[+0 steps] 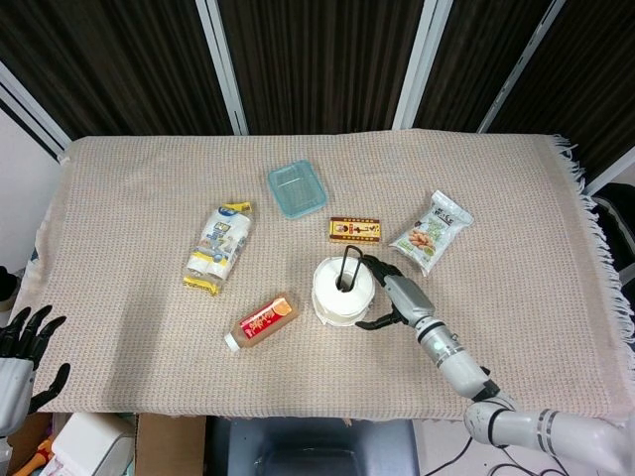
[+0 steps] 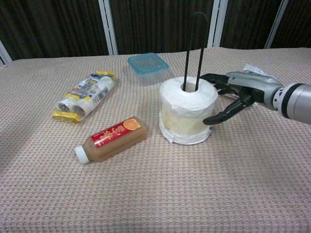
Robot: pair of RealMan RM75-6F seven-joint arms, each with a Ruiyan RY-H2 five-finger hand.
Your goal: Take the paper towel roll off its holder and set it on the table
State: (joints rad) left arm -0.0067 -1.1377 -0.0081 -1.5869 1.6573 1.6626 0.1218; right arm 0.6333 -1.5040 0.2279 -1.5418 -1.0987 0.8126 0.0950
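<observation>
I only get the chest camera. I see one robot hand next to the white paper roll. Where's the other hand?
Observer: The left hand is off the near left corner of the beige woven tablecloth, with its fingers spread and nothing in it.
Operator: Is something hiding behind the roll?
Observer: Yes. A small red and gold rectangular box lies flat just behind the white paper towel roll, apart from it.
Operator: What's that crinkly thing behind the hand?
Observer: A green and white snack bag. It lies flat to the right of the box, beyond the right hand.
</observation>
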